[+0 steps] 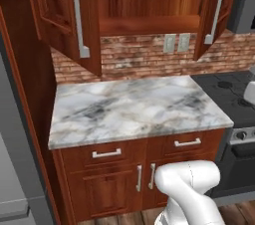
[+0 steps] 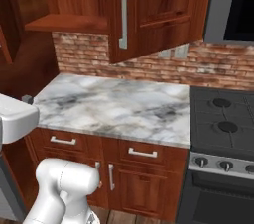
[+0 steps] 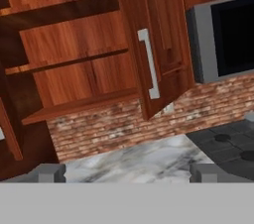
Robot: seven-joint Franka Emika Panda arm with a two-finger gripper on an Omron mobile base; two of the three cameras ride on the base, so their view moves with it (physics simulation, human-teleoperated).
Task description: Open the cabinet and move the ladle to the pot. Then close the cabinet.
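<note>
The cabinet (image 1: 149,25) on the wall stands open, its left door (image 1: 64,15) and right door (image 1: 214,10) both swung out toward me. In the hand view the inner shelf (image 3: 74,59) and the cabinet floor (image 3: 79,104) show bare wood, with the right door (image 3: 158,44) and its silver bar handle (image 3: 149,64) beside them. My gripper (image 3: 128,173) is open, its fingertips (image 3: 49,172) wide apart with nothing between them, and it hangs in front of the counter and below the cabinet. The ladle and the pot are out of view.
A marble counter (image 1: 134,104) lies under the cabinet, over base cabinets with drawers (image 1: 107,153). A black stove (image 2: 223,114) stands to the right, with a microwave (image 3: 223,39) above it. The open right door (image 2: 149,10) juts out over the counter.
</note>
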